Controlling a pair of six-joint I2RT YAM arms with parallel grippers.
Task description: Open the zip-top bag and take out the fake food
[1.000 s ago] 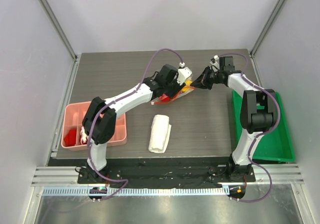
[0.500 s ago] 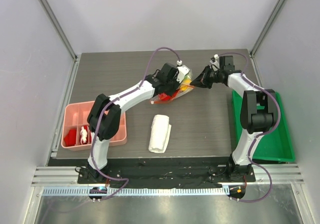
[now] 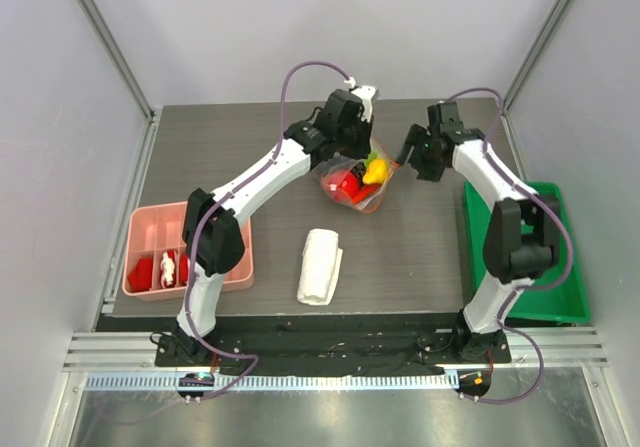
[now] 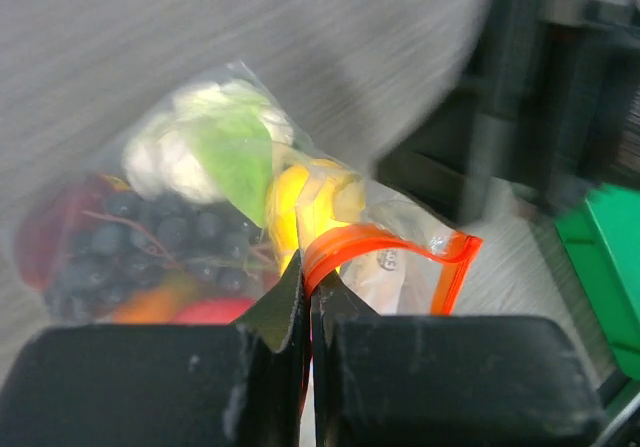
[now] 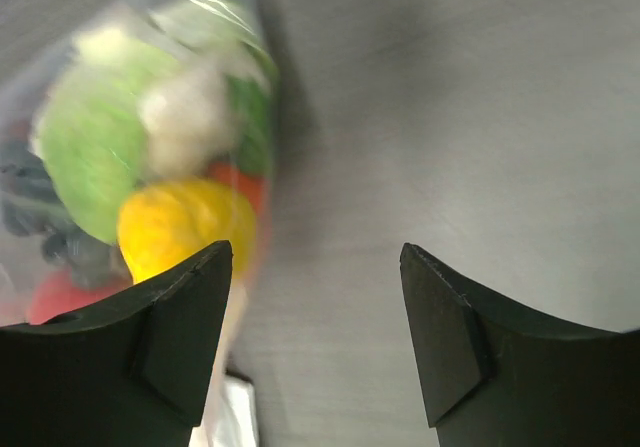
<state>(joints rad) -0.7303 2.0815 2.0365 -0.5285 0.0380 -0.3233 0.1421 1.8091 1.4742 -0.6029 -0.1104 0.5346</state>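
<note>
The left gripper has its jaws pressed together on the orange-red zip strip at the top of the bag. In the left wrist view the fingertips meet on a fold of that strip, and the rest of it loops out to the right of them. The bag hangs below and beyond the jaws, with the food bunched inside it: a yellow piece nearest the strip, a white and green one past that, then dark purple grapes, and red and orange pieces lower down. Whether the bag's bottom touches the table cannot be told.

The right gripper is just to the right of the bag, its jaws wide apart with nothing between them. In its own view the gripper frames bare tabletop, and the bag sits left of the left finger, outside the gap.

Nearer the arms' bases lie a folded white cloth, a pink tray on the left and a green bin on the right.
</note>
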